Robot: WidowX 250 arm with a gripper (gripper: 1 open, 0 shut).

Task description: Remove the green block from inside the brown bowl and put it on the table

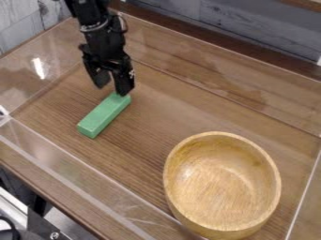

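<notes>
The green block [103, 114] lies flat on the table [213, 94], left of centre, outside the bowl. The brown bowl [223, 183] sits at the lower right with nothing inside it. My gripper [111, 82] hangs just above the block's far end, fingers pointing down and open, with nothing between them. Whether the fingertips touch the block I cannot tell.
Clear acrylic walls [75, 178] edge the table on all sides. A grey plank wall [251, 23] stands behind. The black arm [90, 23] comes down from the upper left.
</notes>
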